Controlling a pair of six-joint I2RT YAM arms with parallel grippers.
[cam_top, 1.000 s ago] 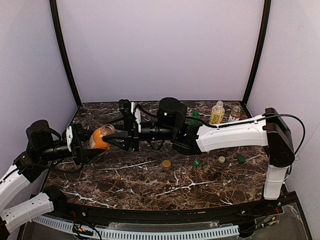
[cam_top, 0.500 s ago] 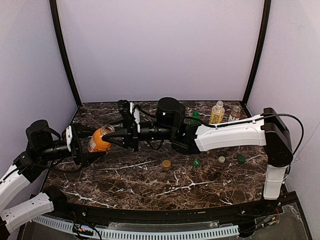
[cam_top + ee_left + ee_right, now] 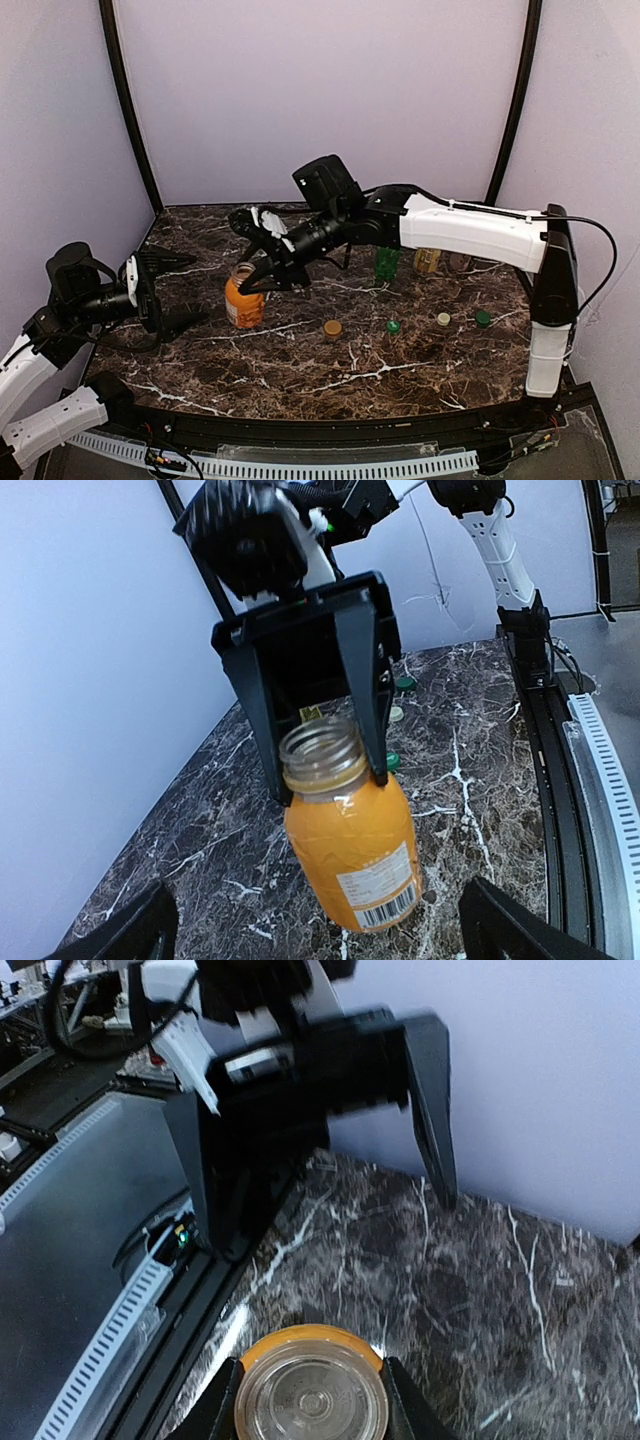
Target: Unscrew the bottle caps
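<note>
Orange bottle [image 3: 243,302] now stood upright, uncapped, seemingly empty, right hand [image 3: 328,770] clamping its neck, left hand [image 3: 190,290] spread apart

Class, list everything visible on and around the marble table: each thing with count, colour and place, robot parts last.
squat orange plastic bottle: one, orange, uncapped, upright left of centre.
small plastic bottles: three, green, yellow, clear, back right, partly behind the right arm.
loose bottle caps: four, orange-brown, green, pale, green, in a row right of centre.
marble table: one, dark brown, white-veined.
right gripper: one, black, shut on the orange bottle's neck.
left gripper: one, black, open, left of that bottle.
</note>
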